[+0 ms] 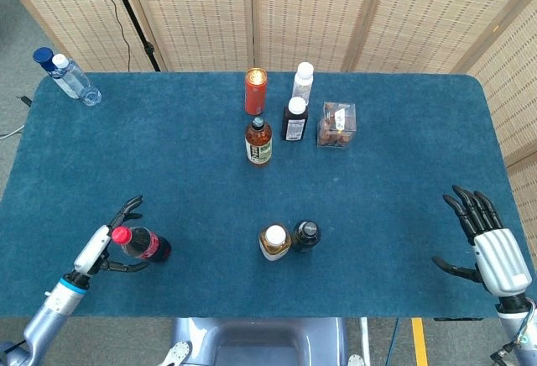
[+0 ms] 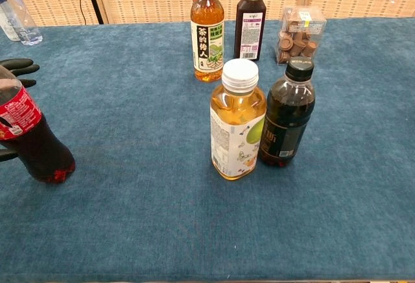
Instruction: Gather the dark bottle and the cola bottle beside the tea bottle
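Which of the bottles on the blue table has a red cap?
The dark cola bottle with the red label, standing alone near the table's front left, right by the left hand. The other bottles' caps are white, black or blue.
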